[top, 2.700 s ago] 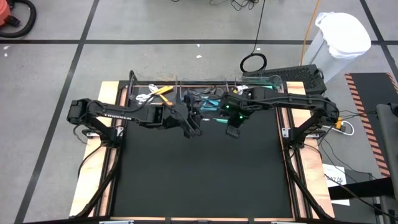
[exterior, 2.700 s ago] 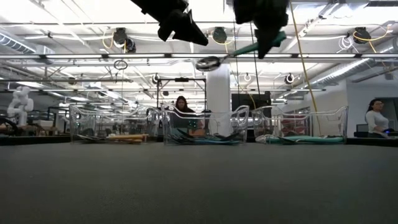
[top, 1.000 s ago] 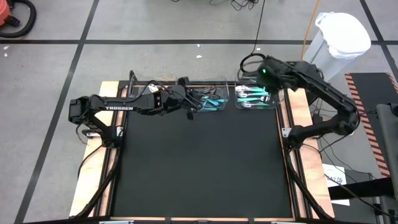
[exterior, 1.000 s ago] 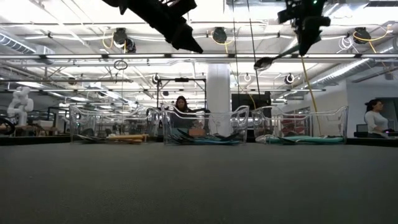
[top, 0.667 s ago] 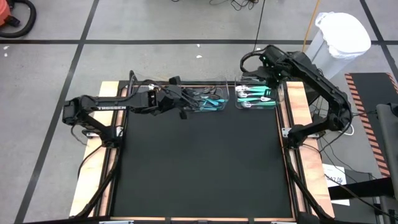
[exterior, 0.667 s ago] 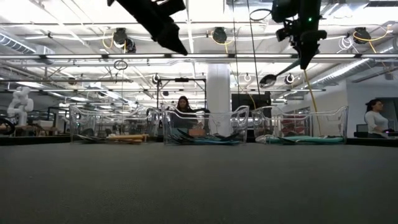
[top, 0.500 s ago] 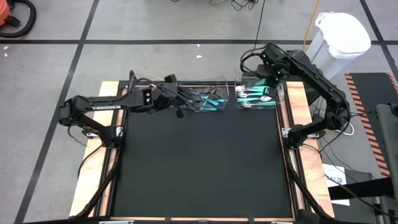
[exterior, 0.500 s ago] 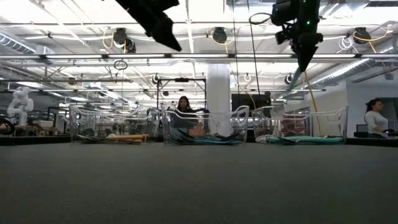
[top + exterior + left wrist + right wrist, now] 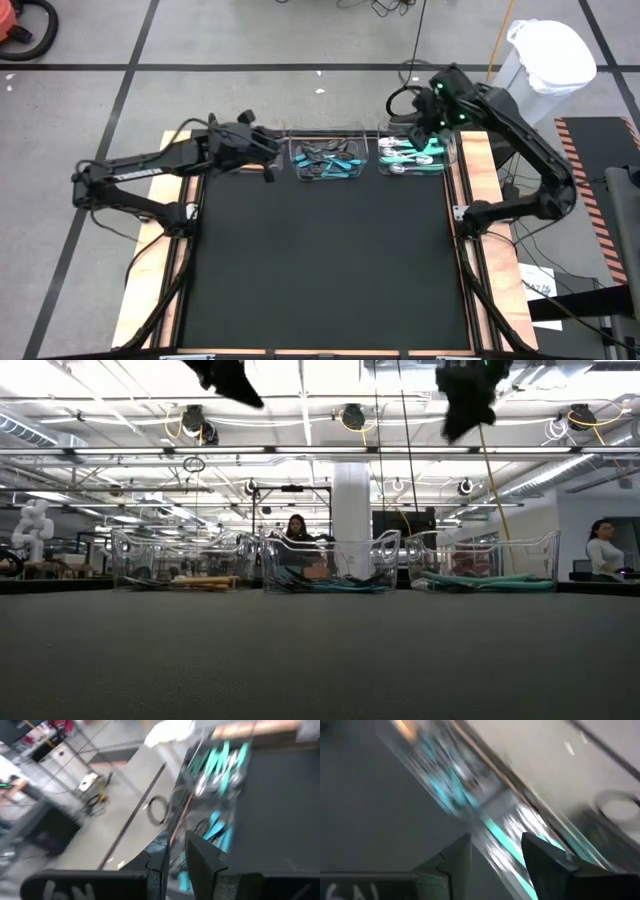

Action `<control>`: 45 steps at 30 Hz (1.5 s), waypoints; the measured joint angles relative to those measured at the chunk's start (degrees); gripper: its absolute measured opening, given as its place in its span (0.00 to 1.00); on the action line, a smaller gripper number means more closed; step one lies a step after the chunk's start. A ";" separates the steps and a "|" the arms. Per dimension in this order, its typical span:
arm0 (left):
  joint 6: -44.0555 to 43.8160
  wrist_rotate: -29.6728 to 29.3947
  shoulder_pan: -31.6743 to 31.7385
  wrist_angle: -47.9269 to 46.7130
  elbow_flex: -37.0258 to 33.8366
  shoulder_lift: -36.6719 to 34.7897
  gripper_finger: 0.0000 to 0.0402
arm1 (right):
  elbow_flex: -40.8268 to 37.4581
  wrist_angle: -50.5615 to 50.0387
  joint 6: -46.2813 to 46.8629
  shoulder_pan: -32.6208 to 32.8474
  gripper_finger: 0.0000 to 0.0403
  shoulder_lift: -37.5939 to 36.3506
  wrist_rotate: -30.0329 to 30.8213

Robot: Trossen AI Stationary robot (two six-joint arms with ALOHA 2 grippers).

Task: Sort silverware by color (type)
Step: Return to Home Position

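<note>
Just right of the middle bin, the right gripper has lifted away, jaws released, empty; its spoon lies among the green spoons below; the left gripper, pulled back leftward, nearly clenched; sorting seems unfinished.

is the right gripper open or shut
Open: the right gripper shows both fingers wide apart in its wrist view, nothing between them.
</note>
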 joint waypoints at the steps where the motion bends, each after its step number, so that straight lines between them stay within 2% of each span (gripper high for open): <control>1: -0.91 1.39 0.00 0.38 0.00 -1.08 0.16 | 0.02 2.71 1.92 0.73 0.41 -1.16 -2.03; 4: -2.62 6.39 0.00 2.59 0.00 -4.98 0.16 | 0.02 11.70 8.46 3.81 0.38 -4.45 -6.50; 8: -5.16 13.24 -0.06 9.75 0.01 -10.12 0.16 | 0.02 25.38 17.83 9.80 0.33 -7.67 -8.09; 11: -8.93 16.86 -0.11 13.29 0.11 -11.81 0.16 | 0.06 34.12 20.29 15.97 0.27 -8.19 -9.21; 15: -15.94 24.40 -0.11 14.55 0.07 -11.53 0.16 | 0.06 40.43 20.77 23.92 0.15 -6.23 -7.41; 19: -16.99 30.68 -0.81 18.45 0.07 -10.60 0.16 | 0.04 43.00 18.70 30.30 0.03 -3.25 -3.34; 21: -16.22 32.12 -1.46 19.52 0.07 -10.66 0.16 | 0.04 42.95 16.07 32.98 0.01 -1.70 -1.38; 27: -19.00 32.19 -3.34 13.86 -2.89 -13.88 0.16 | 0.02 42.94 13.25 39.93 0.00 3.62 0.12; 30: -21.84 29.46 -4.82 14.74 -8.74 -18.02 0.16 | 0.02 43.64 13.13 42.09 0.00 4.78 0.07; 34: -25.16 24.79 -5.87 21.68 -17.71 -25.42 0.16 | -2.14 48.89 12.73 43.43 0.00 3.88 0.10; 39: -27.83 21.01 -6.12 25.84 -25.98 -34.05 0.16 | -12.45 58.26 14.91 43.29 0.00 -1.14 0.04; 45: -28.10 20.71 -6.10 26.19 -31.46 -40.53 0.16 | -28.73 73.85 18.08 43.20 0.00 -9.46 0.33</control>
